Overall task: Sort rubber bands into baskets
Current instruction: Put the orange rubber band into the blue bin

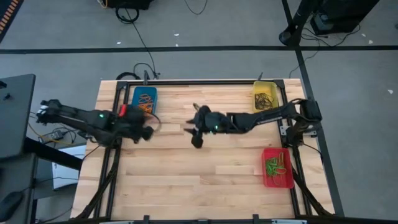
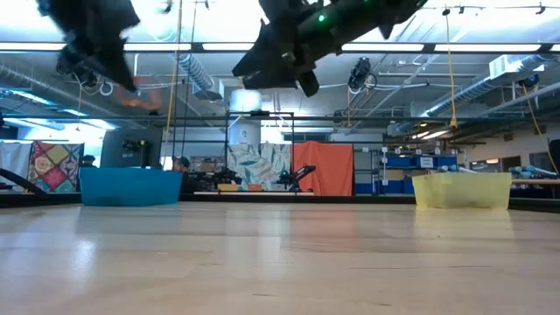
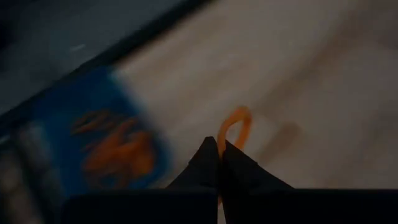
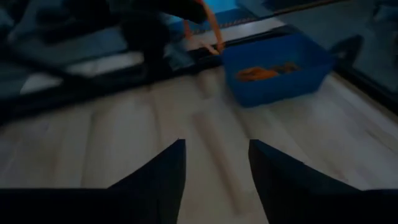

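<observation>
While orange bands [image 1: 147, 98] fill blue basket [image 1: 153, 93], green bands [image 1: 274, 166] fill red basket [image 1: 266, 178]

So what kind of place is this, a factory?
More likely a robotics lab or workshop: an open hall with ceiling ducts, shelving beyond the wooden table, cables on the grey floor.

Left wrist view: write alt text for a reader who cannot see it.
The left tool, fingers shut, pinches an orange rubber band that loops out above a pale wooden table. Beside it sits a blue basket holding more orange bands.
</observation>
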Controlling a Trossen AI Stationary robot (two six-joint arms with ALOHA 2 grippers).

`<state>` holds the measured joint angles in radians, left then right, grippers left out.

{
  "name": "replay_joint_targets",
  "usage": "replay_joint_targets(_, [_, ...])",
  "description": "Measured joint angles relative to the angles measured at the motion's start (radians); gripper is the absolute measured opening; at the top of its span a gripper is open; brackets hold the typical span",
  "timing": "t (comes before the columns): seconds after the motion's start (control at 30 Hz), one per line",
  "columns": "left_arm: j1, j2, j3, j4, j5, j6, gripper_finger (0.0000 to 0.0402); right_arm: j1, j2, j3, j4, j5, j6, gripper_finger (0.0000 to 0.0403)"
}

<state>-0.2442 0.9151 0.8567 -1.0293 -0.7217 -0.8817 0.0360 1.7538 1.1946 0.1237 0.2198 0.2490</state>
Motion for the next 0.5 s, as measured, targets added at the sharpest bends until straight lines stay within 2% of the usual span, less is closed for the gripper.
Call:
replay_joint_targets(0.1, [0.06,-0.09,-0.036,-0.178,-0.064,-0.19,0.0,-0.049,0.0,0.0,0.025,-0.004,0.044,0.0199])
replay_joint_targets(0.17, [0.104,-0.15,-0.071,-0.216,-0.07,-0.251,0.0,-0.08,0.0,0.0,0.035,-0.004,0.044,0.0207])
replay_joint_targets(0.33, [0.184,-0.251,-0.184,-0.114,-0.04,-0.213,0.0,-0.146,0.0,0.0,0.065,-0.029,0.053,0.0215])
replay_joint_targets(0.5, [0.294,-0.268,-0.286,-0.07,0.004,-0.261,0.0,-0.19,0.0,0.0,0.117,-0.089,0.144,0.0213])
